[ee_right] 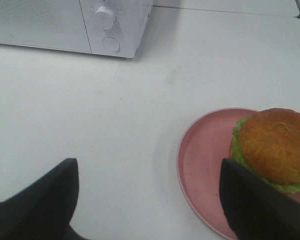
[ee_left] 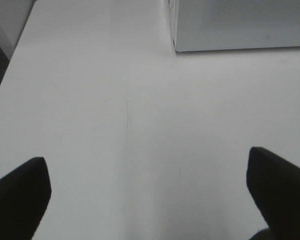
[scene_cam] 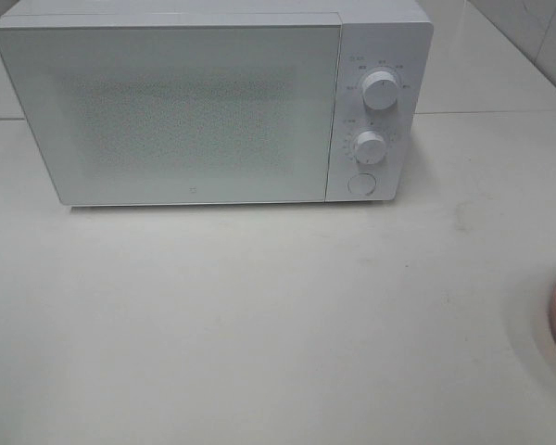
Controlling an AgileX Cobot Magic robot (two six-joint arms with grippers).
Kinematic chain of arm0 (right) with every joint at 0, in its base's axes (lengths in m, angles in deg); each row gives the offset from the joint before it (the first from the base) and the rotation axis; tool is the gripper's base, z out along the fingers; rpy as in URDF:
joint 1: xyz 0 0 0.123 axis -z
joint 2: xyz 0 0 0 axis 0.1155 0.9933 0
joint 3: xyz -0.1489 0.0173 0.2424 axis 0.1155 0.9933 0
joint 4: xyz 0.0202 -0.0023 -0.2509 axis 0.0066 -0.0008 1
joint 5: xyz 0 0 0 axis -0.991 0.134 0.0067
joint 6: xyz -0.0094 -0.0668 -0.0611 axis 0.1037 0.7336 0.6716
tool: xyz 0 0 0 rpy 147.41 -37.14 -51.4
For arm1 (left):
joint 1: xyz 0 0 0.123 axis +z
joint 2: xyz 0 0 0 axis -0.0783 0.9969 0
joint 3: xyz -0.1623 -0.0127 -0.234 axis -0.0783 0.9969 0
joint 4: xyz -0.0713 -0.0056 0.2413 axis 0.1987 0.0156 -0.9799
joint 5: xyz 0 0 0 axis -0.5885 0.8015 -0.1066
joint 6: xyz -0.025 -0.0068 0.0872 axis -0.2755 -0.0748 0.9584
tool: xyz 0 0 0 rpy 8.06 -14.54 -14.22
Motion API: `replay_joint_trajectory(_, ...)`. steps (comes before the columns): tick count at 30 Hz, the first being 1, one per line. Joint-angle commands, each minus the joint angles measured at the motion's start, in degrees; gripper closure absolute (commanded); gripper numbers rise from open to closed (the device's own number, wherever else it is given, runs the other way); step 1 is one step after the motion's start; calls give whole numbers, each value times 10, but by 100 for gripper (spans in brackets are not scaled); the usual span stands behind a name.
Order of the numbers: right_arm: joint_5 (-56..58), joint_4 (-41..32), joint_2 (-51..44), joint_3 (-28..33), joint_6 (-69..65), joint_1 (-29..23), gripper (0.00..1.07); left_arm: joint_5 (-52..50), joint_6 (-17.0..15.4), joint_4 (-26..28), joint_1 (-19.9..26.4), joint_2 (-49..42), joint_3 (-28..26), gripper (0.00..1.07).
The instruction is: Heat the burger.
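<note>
Both the left gripper point(ee_left: 147, 200) and right gripper point(ee_right: 147, 200) gape wide and empty; the burger point(ee_right: 275, 150), probably light, soft and squashable, looks safest carried by its pink plate point(ee_right: 200, 170).

Matte black, wedge-shaped gripper fingers point(ee_left: 20, 192)

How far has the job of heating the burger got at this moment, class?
Nothing looks done yet. The microwave has its door shut. The burger sits on the pink plate off to the right, untouched. In hand: nothing; the left gripper and the right gripper are both open and empty above the table. Left: opening the door, putting the burger inside, closing it and setting the knobs.
</note>
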Motion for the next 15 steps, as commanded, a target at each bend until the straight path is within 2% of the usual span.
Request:
replay_joint_trajectory(1,-3,-2,-14,1,2,3,32,0,-1,-1,1,-51,1,6)
replay_joint_trajectory(15,-3,-2,-13,1,2,3,32,0,-5,7,1,-64,1,6)
